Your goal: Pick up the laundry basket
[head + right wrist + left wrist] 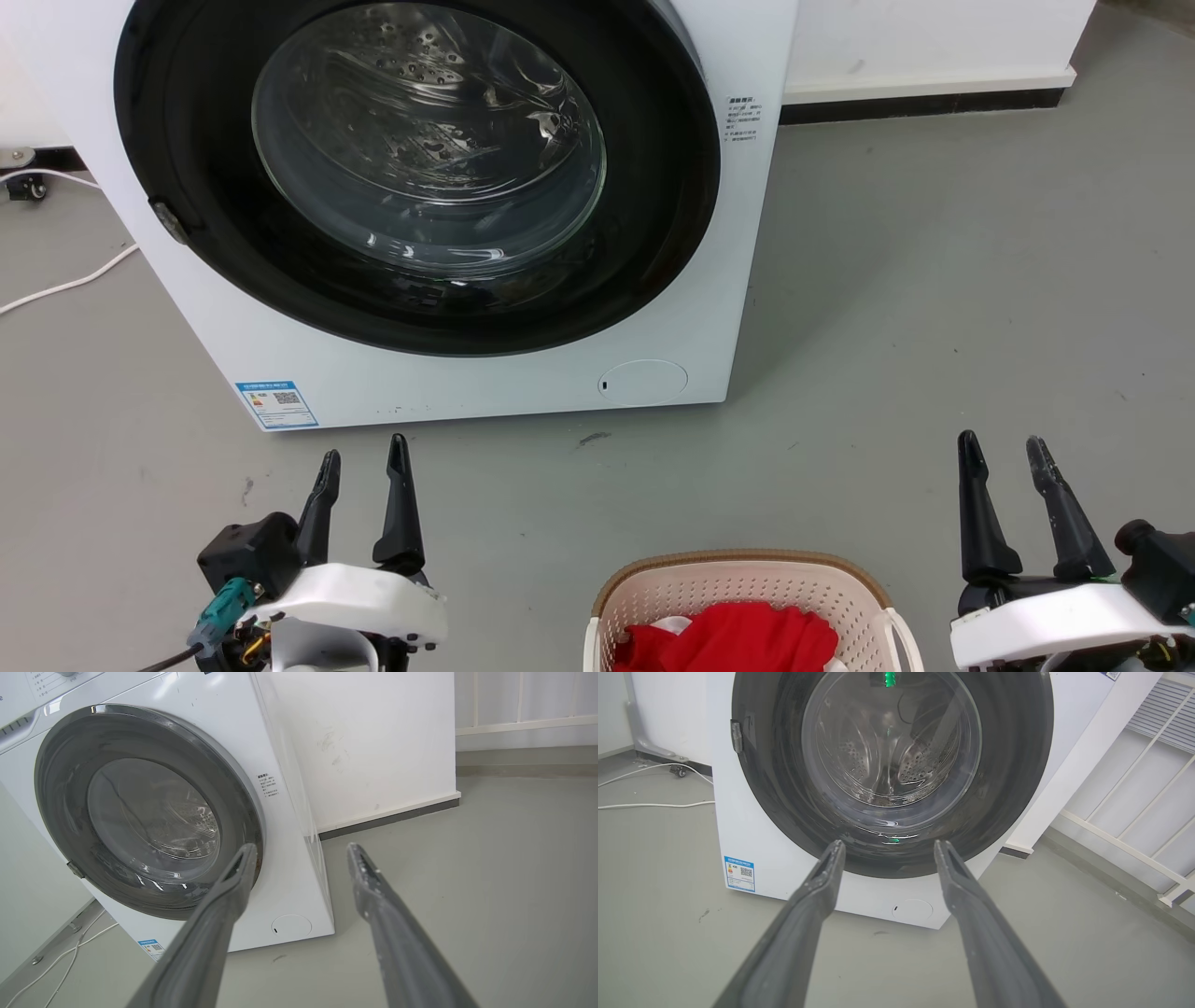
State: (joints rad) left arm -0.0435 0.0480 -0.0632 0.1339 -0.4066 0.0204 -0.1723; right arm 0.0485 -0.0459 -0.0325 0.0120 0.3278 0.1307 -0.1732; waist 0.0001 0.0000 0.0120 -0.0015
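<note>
Careful: left claw (pixel 364 450) and right claw (pixel 1002 441) both released, empty. Laundry basket (pixel 674 597) on floor (pixel 934 327) between them. Grab one handle and you likely tip it, spilling red clothing (pixel 738 637).

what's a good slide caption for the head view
Left claw and right claw, both open, flank the basket before the washer.

1. We see a white front-loading washing machine (pixel 467 383) standing on the grey floor (pixel 934 327), its round glass door (pixel 425 159) shut inside a wide black ring.
2. Low on its front we find a blue label (pixel 276 404) near the left corner and a round white cover (pixel 642 382) toward the right.
3. A white cable (pixel 70 282) lies on the floor to its left.
4. Behind it we see a white wall (pixel 934 37) with dark skirting (pixel 920 103).
5. In the left wrist view, a white railing (pixel 1134 826) stands to the machine's right.
</note>
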